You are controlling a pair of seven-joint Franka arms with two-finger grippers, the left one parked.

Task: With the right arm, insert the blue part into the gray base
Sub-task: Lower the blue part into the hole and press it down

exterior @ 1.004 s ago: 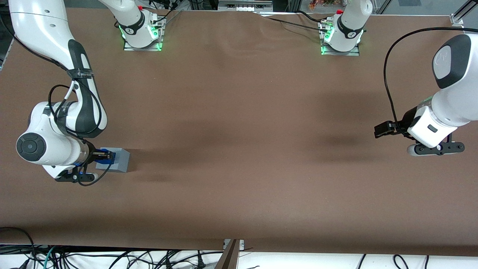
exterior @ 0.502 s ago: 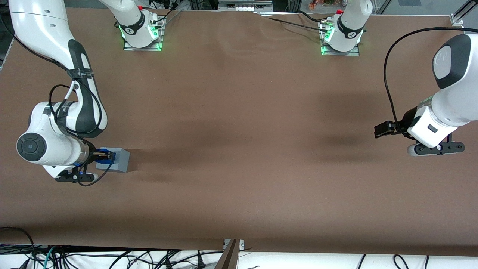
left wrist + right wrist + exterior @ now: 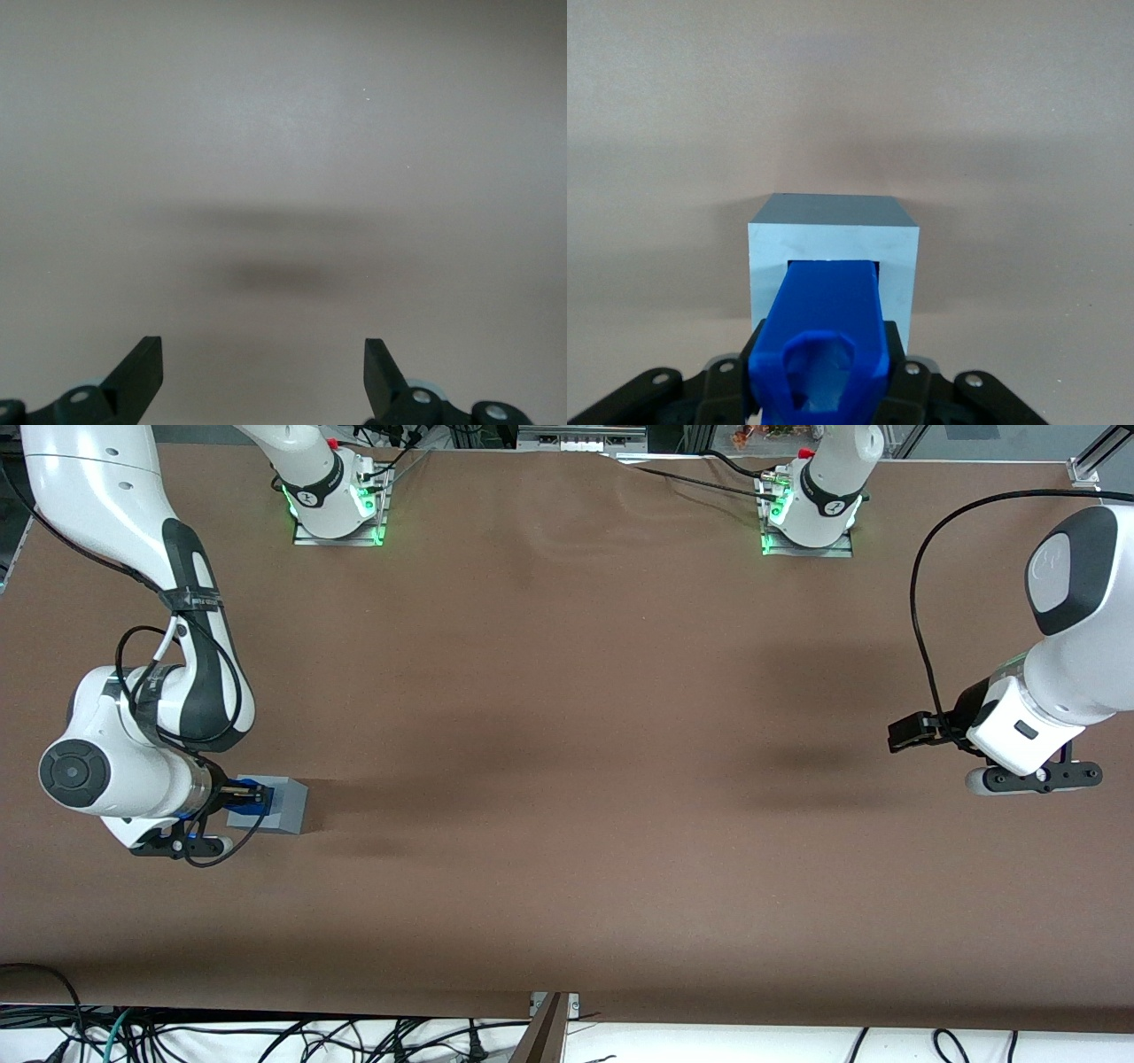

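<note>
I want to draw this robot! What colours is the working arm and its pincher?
The right arm is glossy white with black joint sections, a round black cap, and a looping black cable strapped on. A blue light glows at its wrist. Its gripper, over the gray base, is black.

Gray base resting on the surface, well toward the working arm's end. Blue part directly above the base, lower end reaching into the recess in the base's top face, upper end clamped between the fingers of the gripper. Gripper directly over the base, on the right arm, whose wrist hangs over the same end of the surface. Two arm mounts farther from the front camera, well apart from the base.
</note>
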